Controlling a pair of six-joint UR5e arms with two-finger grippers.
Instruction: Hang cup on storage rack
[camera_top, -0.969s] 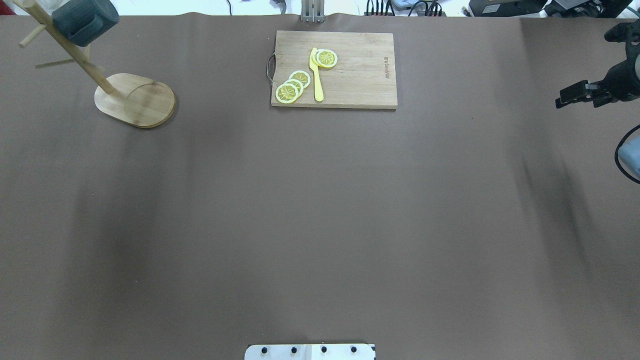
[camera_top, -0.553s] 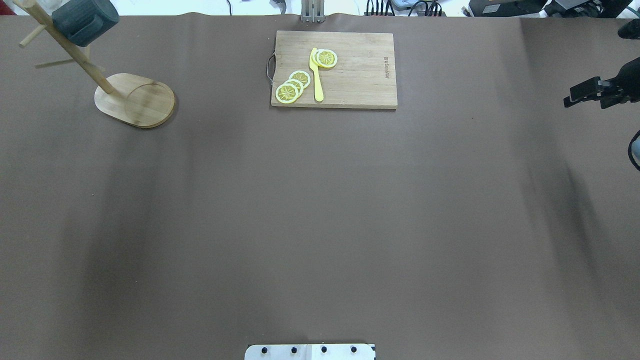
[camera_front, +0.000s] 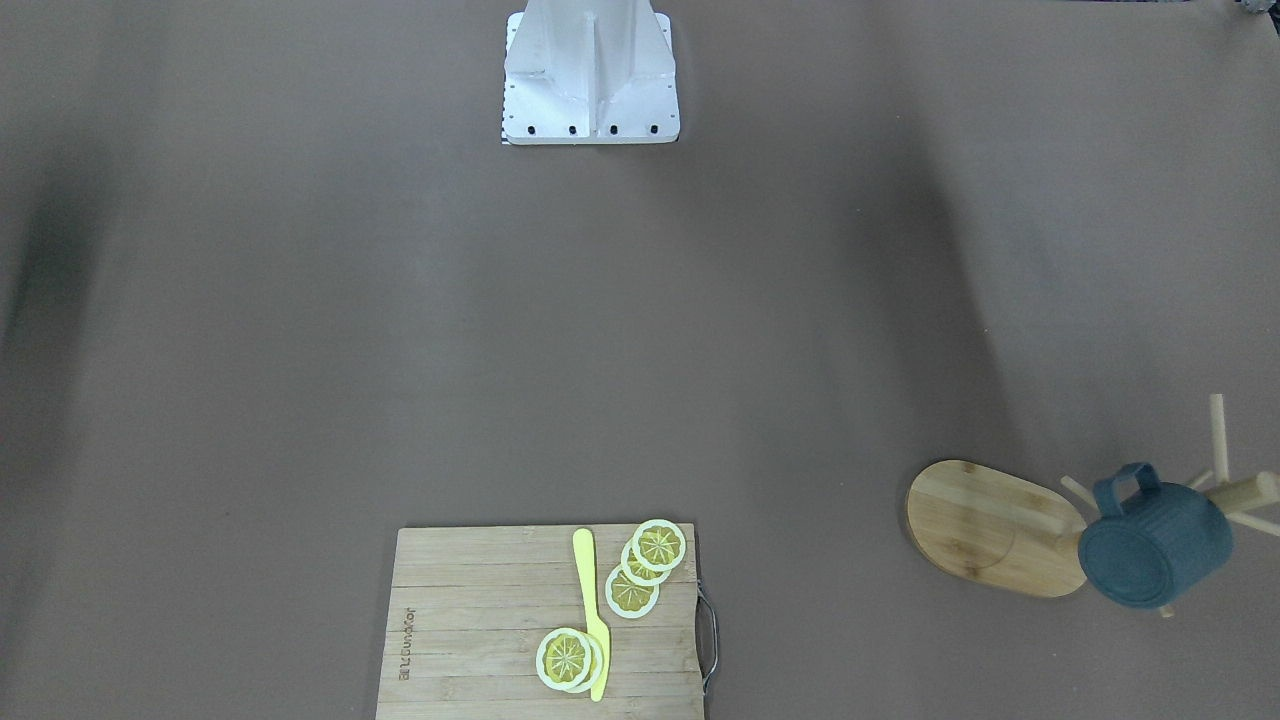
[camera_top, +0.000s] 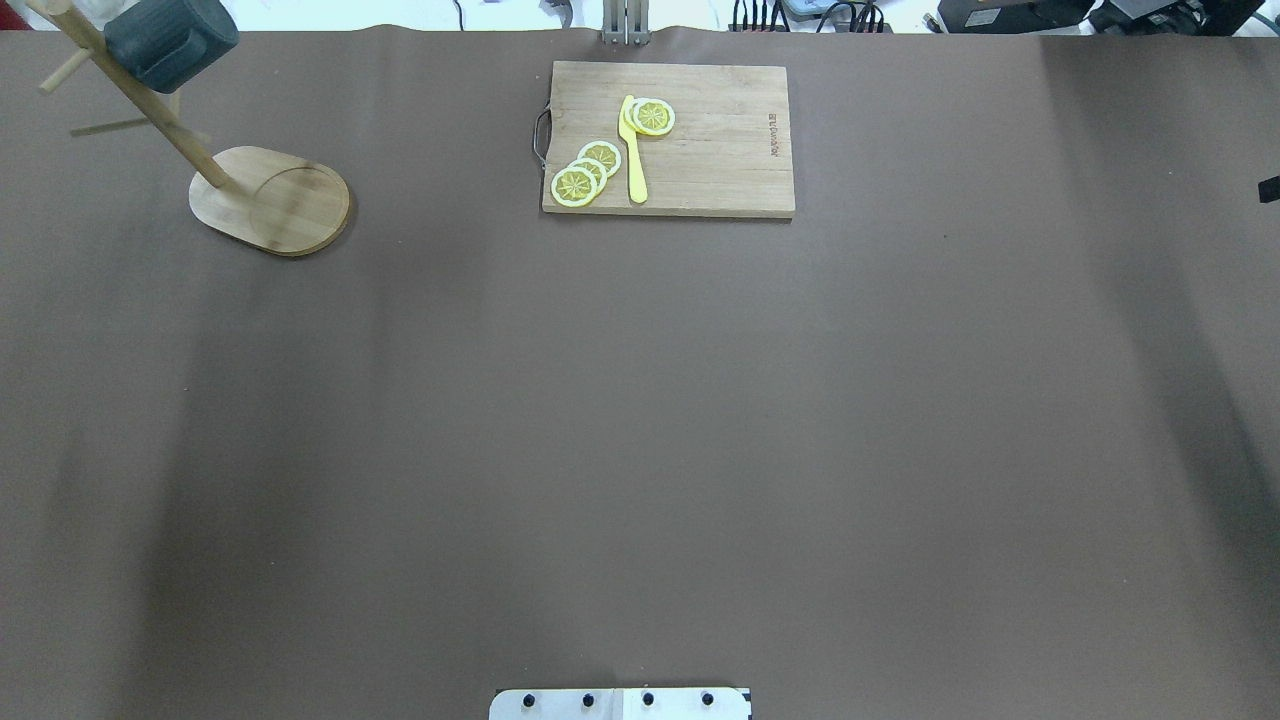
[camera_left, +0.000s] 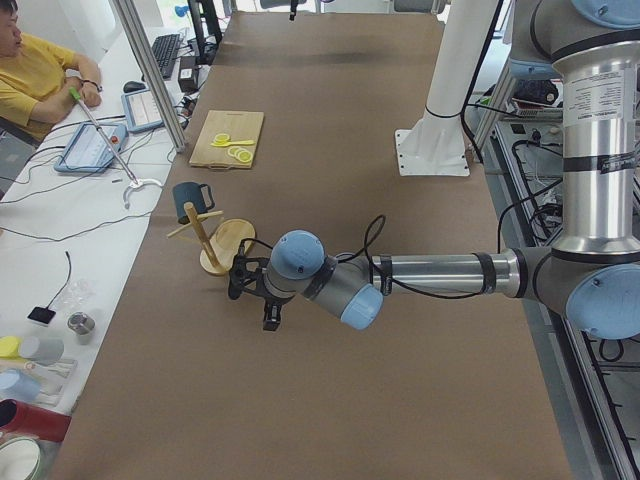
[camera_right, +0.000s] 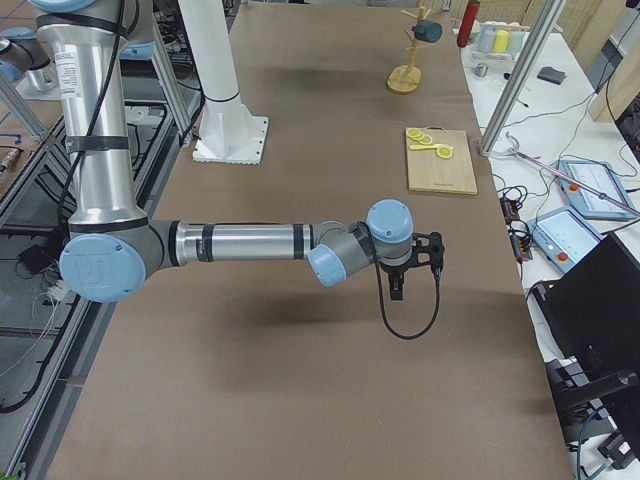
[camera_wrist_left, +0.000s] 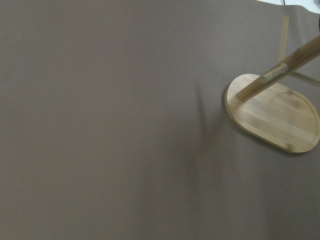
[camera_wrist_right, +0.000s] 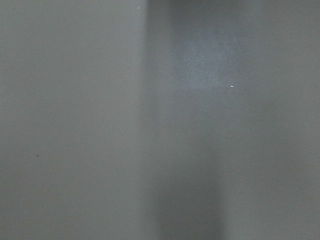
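The slate-blue cup (camera_top: 170, 40) hangs on an upper peg of the bamboo storage rack (camera_top: 270, 200) at the table's far left corner, free of both grippers. It also shows in the front view (camera_front: 1150, 545), the left view (camera_left: 190, 198) and the right view (camera_right: 427, 30). My left gripper (camera_left: 252, 295) hovers over the table a short way from the rack's base (camera_wrist_left: 275, 117); it is open. My right gripper (camera_right: 418, 265) is far from the rack, with only a sliver (camera_top: 1270, 188) in the overhead view; it is open.
A bamboo cutting board (camera_top: 668, 140) with lemon slices (camera_top: 585, 172) and a yellow knife (camera_top: 632, 150) lies at the far middle of the table. A person (camera_left: 35, 75) sits beyond the far edge. The robot's base plate (camera_front: 592, 75) is at the near edge.
My right gripper has moved right, almost out of the overhead view. The cup and the rack have not moved.
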